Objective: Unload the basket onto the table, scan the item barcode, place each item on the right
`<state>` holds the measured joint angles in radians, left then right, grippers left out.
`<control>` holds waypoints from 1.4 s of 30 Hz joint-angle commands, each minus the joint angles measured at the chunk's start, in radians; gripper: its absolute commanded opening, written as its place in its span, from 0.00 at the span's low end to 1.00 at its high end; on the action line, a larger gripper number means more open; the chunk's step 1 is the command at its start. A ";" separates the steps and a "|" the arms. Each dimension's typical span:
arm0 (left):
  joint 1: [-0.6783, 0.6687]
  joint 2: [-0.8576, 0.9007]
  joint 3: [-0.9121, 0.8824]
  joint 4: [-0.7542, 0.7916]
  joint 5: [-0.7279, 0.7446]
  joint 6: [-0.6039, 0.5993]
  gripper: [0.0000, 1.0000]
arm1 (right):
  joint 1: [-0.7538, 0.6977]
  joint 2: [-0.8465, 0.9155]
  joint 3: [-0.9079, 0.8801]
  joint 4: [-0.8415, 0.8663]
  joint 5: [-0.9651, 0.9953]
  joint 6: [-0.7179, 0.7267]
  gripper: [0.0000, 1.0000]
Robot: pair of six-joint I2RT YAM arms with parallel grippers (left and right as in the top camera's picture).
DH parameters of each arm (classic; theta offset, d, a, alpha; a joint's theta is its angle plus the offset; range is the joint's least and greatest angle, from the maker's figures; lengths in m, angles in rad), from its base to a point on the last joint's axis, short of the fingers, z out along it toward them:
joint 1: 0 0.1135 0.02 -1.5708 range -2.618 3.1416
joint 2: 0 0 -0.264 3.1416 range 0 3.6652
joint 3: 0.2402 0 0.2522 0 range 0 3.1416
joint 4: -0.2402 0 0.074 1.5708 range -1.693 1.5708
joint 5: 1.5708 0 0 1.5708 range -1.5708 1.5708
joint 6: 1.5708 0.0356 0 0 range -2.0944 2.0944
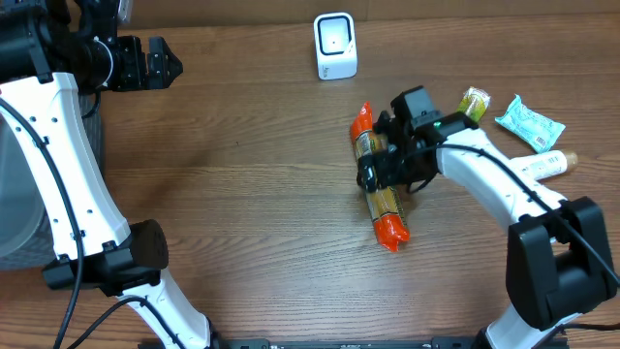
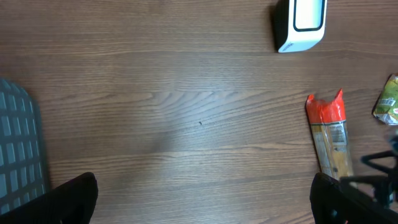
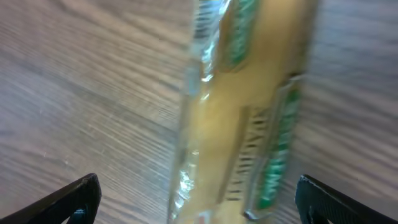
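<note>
Wood table [image 1: 242, 194]; snack pkt [image 1: 386, 204] lying flat; L gripper [image 1: 167, 63], R gripper [image 1: 376, 167] jaws apart

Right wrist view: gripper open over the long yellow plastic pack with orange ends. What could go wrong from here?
1. The yellow pack sits off-centre in the open right gripper; closing could shove or twist it.
2. The view is blurred, barcode visible at the top edge; it may face away from the white box-shaped scanner.
</note>
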<state>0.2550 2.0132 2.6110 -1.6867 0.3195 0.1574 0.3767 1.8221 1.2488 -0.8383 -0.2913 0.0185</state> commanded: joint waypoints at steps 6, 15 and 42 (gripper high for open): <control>-0.008 0.010 0.002 0.000 0.013 0.003 0.99 | 0.006 -0.024 -0.164 0.146 -0.022 0.006 1.00; -0.008 0.010 0.001 0.000 0.013 0.003 1.00 | 0.005 -0.024 -0.245 0.230 -0.014 0.008 0.80; -0.008 0.010 0.002 0.000 0.013 0.003 1.00 | -0.001 -0.049 0.441 -0.108 0.203 0.011 0.04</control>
<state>0.2550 2.0132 2.6110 -1.6867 0.3195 0.1574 0.3672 1.8191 1.4361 -0.9672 -0.2668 0.0547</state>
